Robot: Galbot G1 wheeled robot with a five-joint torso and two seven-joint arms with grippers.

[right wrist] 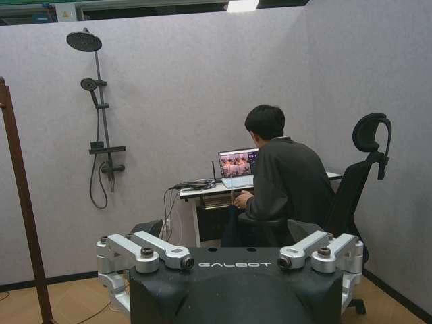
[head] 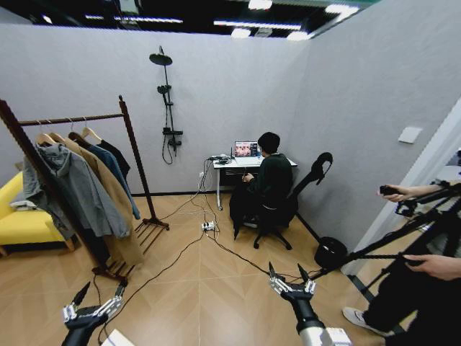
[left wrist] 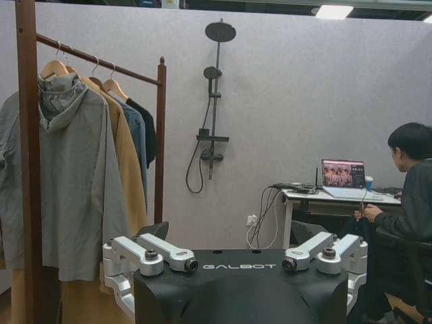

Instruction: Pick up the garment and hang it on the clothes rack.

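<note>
The clothes rack [head: 136, 155] stands at the left, a dark reddish-brown wooden frame with one rail; its post also shows in the left wrist view [left wrist: 160, 142] and the right wrist view [right wrist: 20, 202]. Several garments hang on it. The black garment [head: 117, 156] hangs on a wooden hanger at the rail's far end, behind a teal-blue jacket [head: 122, 176] and a tan coat [head: 108, 191]; its edge also shows [left wrist: 150, 131]. My left gripper [head: 103, 288] [left wrist: 239, 264] is open and empty, low in front of the rack. My right gripper [head: 287, 270] [right wrist: 235, 262] is open and empty, farther right.
A grey hooded jacket [head: 75, 187] hangs nearest me. A yellow sofa [head: 21, 220] sits behind the rack. Cables [head: 209, 241] cross the wooden floor. A person sits in an office chair [head: 302, 194] at a desk [head: 238, 164]. A tripod [head: 403, 238] stands at the right.
</note>
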